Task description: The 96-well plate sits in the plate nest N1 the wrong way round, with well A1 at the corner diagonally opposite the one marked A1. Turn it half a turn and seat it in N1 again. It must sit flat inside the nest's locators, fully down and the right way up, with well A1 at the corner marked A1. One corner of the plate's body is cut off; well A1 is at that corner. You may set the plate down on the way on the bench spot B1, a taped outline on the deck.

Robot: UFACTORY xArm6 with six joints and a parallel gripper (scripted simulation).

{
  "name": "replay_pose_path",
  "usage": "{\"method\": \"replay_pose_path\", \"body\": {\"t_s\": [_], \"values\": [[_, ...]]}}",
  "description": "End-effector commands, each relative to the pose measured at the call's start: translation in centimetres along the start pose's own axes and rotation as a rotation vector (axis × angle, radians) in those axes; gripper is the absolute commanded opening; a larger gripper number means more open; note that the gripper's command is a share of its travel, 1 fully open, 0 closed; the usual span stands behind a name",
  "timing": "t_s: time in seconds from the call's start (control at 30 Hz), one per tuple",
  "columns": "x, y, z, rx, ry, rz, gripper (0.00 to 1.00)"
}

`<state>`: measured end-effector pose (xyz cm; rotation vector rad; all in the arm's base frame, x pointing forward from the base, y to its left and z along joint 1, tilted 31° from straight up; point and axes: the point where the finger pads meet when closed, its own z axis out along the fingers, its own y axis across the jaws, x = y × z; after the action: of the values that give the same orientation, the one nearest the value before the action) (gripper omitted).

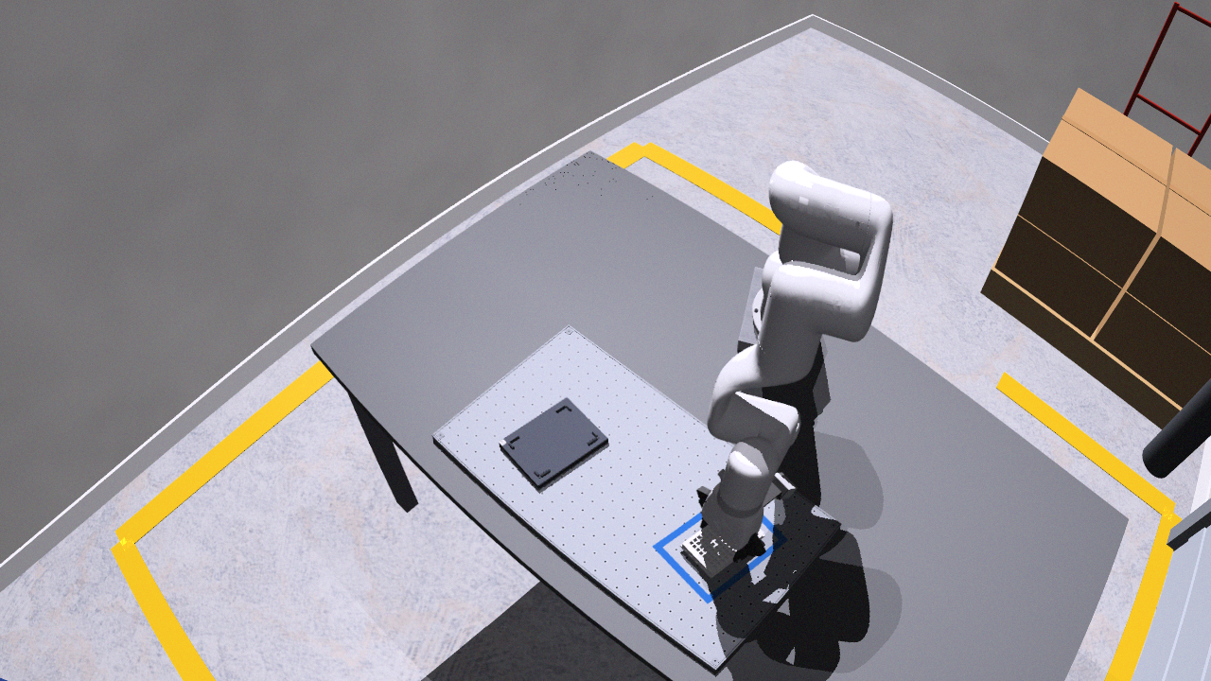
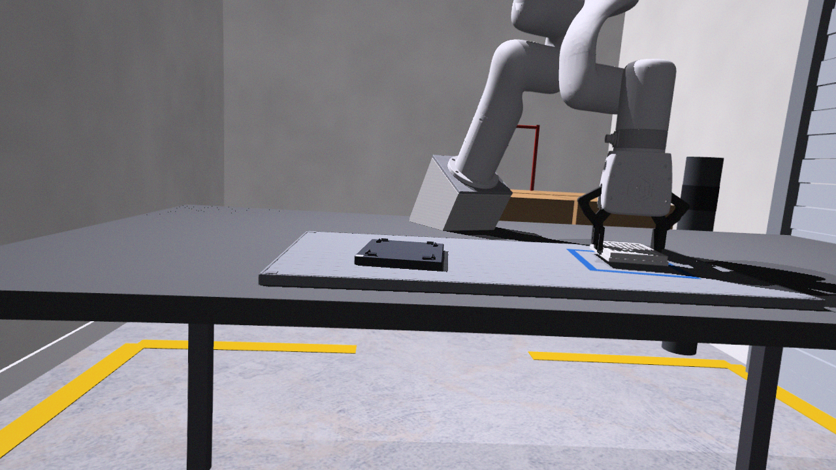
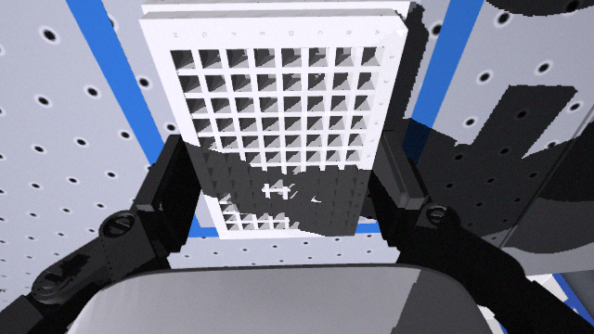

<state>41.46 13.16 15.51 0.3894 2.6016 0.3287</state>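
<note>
Wrist view says it all: the claw [image 3: 283,186] is clamped across the plate's [image 3: 278,93] short width, long axis running straight ahead, plate down inside the blue outline [image 3: 111,79]. The nest [image 1: 554,440] lies well apart across the tabletop [image 1: 524,253].

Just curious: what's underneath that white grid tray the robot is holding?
The well plate, clamped in the gripper, rests inside a blue taped outline on the perforated deck. The patch directly beneath is hidden.
</note>
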Motion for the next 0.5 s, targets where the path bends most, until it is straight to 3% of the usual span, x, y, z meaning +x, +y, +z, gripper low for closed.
{"method": "replay_pose_path", "body": {"t_s": [0.0,0.47], "values": [[-0.1,0.07,0.02,-0.002,-0.002,0.0,0.0],[-0.1,0.07,0.22,-0.002,-0.002,0.0,0.0]]}}
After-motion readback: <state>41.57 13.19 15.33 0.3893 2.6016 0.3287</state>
